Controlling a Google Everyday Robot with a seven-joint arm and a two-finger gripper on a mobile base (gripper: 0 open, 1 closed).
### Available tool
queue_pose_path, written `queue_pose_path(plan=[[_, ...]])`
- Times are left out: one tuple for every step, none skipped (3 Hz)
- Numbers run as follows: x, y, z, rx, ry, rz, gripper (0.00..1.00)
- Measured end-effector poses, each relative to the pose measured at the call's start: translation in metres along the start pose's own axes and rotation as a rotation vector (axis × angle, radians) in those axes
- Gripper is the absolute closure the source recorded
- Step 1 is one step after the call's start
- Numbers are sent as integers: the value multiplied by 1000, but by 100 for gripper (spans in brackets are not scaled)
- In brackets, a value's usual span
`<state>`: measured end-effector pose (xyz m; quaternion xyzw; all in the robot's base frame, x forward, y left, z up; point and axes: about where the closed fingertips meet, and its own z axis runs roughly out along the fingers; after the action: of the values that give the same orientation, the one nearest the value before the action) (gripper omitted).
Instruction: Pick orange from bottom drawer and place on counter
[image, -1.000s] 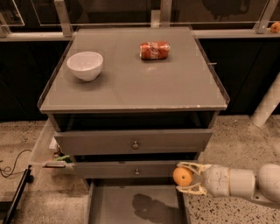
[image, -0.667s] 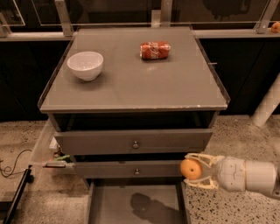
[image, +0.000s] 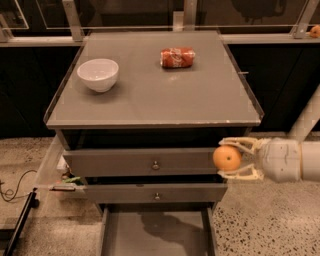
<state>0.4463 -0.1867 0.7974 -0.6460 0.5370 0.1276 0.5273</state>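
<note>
Hand (image: 223, 159) clasped on orange (image: 227, 158), higher than before, beside upper drawer (image: 125, 162) front.

Dim, warm light falls from above, giving the counter (image: 150, 102) a soft, even sheen. The bowl (image: 98, 74) and can (image: 177, 57) cast faint shadows. A dark band lies under the front edge, and a shadow blotch on the bottom drawer (image: 125, 235). Off the front right corner the gripper (image: 224, 159), clasping the orange (image: 227, 157), is well lit.
</note>
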Motion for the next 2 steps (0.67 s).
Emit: queue_pose_path(plan=[[1, -30, 10, -34, -38, 77, 100], [1, -30, 10, -34, -39, 77, 100]])
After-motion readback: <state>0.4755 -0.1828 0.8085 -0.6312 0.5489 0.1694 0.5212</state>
